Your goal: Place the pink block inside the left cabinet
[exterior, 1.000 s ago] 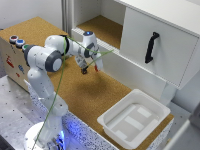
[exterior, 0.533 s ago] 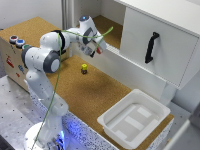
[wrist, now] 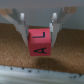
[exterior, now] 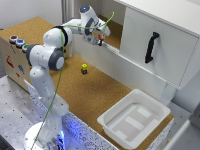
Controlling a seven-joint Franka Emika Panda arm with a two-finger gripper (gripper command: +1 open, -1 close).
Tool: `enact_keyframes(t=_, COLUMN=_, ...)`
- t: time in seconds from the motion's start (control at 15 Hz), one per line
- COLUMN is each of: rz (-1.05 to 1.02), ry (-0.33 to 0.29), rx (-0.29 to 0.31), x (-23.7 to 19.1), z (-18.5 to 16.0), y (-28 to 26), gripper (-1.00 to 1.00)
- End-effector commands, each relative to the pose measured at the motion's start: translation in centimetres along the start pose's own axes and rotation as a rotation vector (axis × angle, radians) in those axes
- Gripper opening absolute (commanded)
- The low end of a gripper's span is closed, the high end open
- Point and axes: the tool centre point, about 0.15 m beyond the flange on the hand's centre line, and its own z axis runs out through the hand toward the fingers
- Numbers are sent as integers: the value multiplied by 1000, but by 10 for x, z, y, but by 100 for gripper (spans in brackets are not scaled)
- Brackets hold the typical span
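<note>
My gripper [exterior: 100, 40] is shut on the pink block [exterior: 100, 42], a tiny reddish-pink cube. In the exterior view it hangs over the front edge of the left cabinet [exterior: 116, 31], the open white-walled compartment with a cork-brown floor. In the wrist view the pink block [wrist: 39, 41] sits between my two fingertips [wrist: 22, 31], with dark letters on its face, above the cork floor and clear of it. The gripper's midpoint in that view lies on the block [wrist: 38, 34].
A small yellow-topped dark block [exterior: 84, 68] lies on the cork table. A white door with a black handle [exterior: 151, 46] fronts the compartment at the exterior view's right. A white plastic tray [exterior: 134, 119] sits near the table's front corner. A box with coloured buttons [exterior: 16, 41] stands at the left.
The gripper with the pink block has risen from above the table and moved toward the open left cabinet, now reaching its front edge. The yellow-topped block has stayed in place.
</note>
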Motion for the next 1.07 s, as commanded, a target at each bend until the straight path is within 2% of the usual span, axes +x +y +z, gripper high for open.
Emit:
enact_keyframes(t=0.0, rz=-31, ry=-78, rx=-40, x=39, z=26, y=-10, gripper=100)
enact_keyframes(t=0.2, rz=-32, ry=-60, rx=-68, x=27, z=0, y=-15, gripper=100)
enact_keyframes(t=0.53, rz=2, ry=-33, rx=-53, x=3, z=-30, y=-25, gripper=100)
enact_keyframes(t=0.67, rz=7, ry=-32, rx=-71, x=-12, z=-44, y=-27, gripper=100)
enact_keyframes(t=0.8, rz=22, ry=-50, rx=-80, x=-31, z=-51, y=-27, gripper=100)
enact_keyframes(t=1.0, rz=69, ry=-133, rx=-71, x=-72, z=-53, y=-24, gripper=100)
